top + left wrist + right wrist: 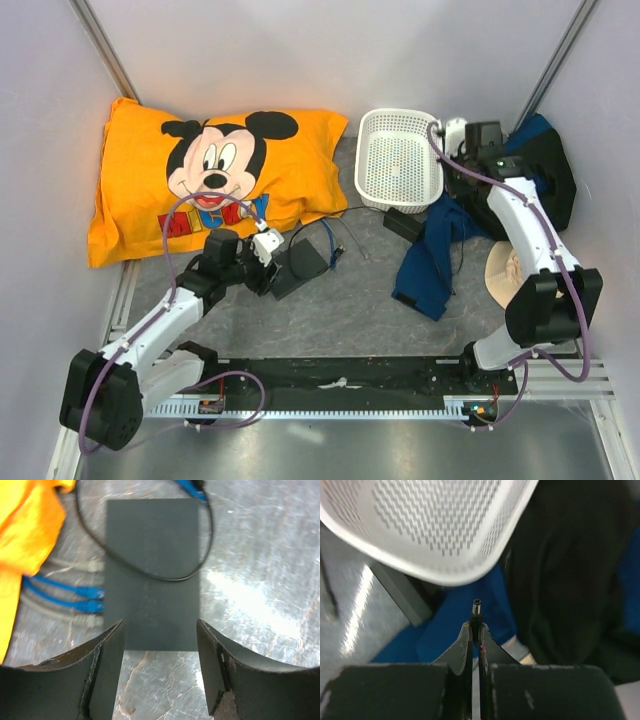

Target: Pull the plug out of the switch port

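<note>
One small black barrel plug (476,609) is clenched in my right pincer (476,626), well apart from the flat dark-grey switch port (150,605) under my released left pincer (160,625); I judge extraction complete, deposit next.

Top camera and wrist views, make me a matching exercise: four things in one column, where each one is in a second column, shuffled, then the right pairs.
Things
1. switch port
2. plug
3. white basket
4. orange pillow

Places
A. far left corner of the table
B. pinched in the shut right pincer
C. flat on the table, just ahead of the open left pincer
D. far side, next to the blue cloth

Pairs: 1-C, 2-B, 3-D, 4-A
</note>
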`<action>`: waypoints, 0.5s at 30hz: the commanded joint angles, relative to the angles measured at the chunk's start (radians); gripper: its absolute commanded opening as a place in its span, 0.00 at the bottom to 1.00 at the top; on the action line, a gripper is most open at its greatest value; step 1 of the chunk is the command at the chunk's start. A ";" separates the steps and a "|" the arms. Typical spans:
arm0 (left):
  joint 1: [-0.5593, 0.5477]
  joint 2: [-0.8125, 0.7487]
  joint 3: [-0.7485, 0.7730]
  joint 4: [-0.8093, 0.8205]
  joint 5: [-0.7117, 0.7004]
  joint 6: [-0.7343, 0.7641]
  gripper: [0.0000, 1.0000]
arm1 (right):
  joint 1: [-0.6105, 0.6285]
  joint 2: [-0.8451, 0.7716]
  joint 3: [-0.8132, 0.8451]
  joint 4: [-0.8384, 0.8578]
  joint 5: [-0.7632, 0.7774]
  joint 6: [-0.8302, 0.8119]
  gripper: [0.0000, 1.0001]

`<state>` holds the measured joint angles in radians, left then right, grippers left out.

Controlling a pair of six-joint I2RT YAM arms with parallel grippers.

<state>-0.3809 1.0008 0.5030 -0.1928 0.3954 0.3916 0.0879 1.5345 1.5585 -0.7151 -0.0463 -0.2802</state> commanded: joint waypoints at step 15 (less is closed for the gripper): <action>0.111 0.179 0.215 -0.126 -0.036 -0.048 0.67 | 0.035 -0.010 -0.221 0.160 -0.237 -0.100 0.82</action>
<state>-0.2752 1.1366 0.6476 -0.2760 0.3729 0.3637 0.0628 1.5379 1.2957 -0.6472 -0.0792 -0.2962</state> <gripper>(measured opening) 0.671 0.827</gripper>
